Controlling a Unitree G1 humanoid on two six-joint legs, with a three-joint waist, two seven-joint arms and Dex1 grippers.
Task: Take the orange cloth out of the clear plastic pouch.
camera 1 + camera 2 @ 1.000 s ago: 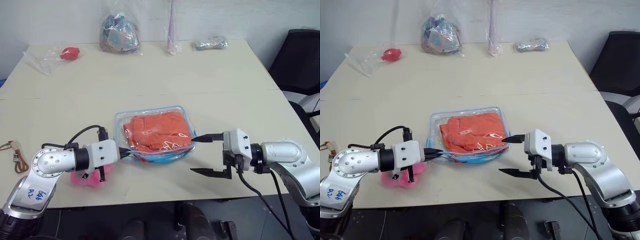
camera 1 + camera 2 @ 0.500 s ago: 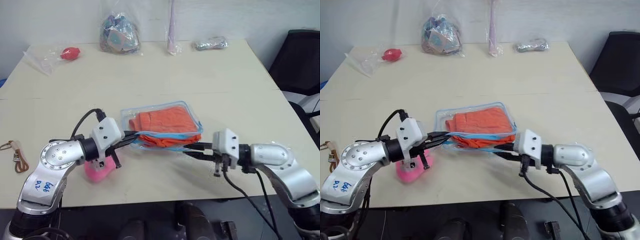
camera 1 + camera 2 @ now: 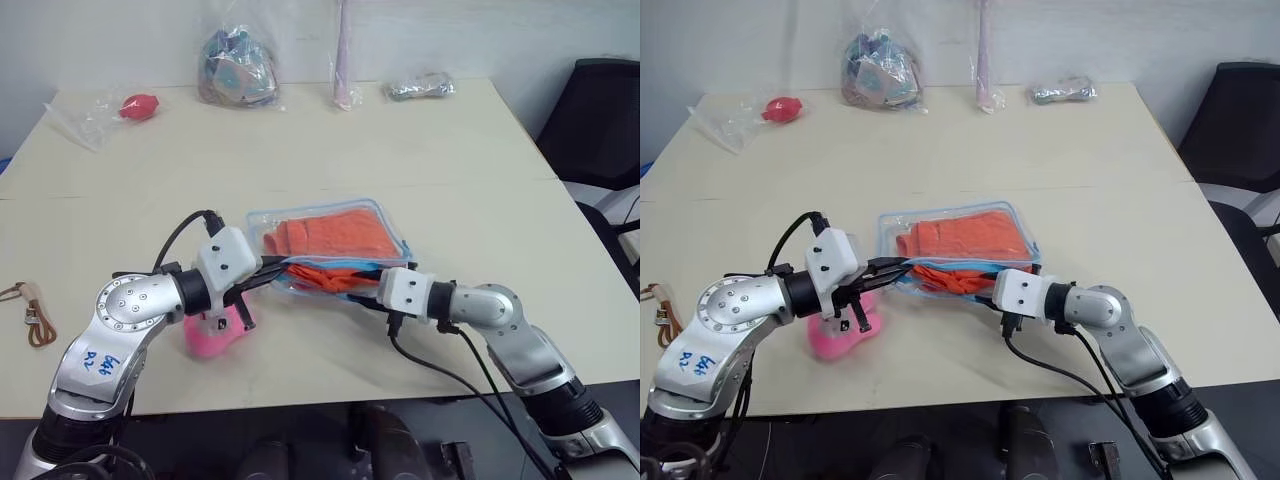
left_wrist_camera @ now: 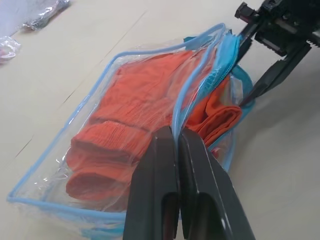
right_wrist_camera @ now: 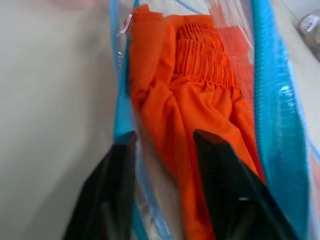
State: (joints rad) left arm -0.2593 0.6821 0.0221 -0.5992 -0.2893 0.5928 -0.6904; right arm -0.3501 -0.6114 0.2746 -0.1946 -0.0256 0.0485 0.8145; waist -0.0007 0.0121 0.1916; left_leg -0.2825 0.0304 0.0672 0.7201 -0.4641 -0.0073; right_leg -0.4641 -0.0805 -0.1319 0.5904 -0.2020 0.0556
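- Left eye view: beige table (image 3: 450, 170); black chair (image 3: 598, 110) at its right.
- Left gripper (image 4: 175, 137) pinched shut on the clear plastic pouch (image 3: 330, 240) rim.
- Right wrist view: right gripper (image 5: 162, 140) half-spread, one finger inside against the orange cloth (image 5: 200, 95).

Bare table (image 3: 450, 170) lies open from 12 to 3 o'clock of the clear plastic pouch (image 3: 330, 235). At 9 o'clock the left gripper (image 3: 272, 274) pinches its rim; a pink plush toy (image 3: 215, 335) sits at 8. The right gripper (image 3: 355, 285) occupies its mouth.
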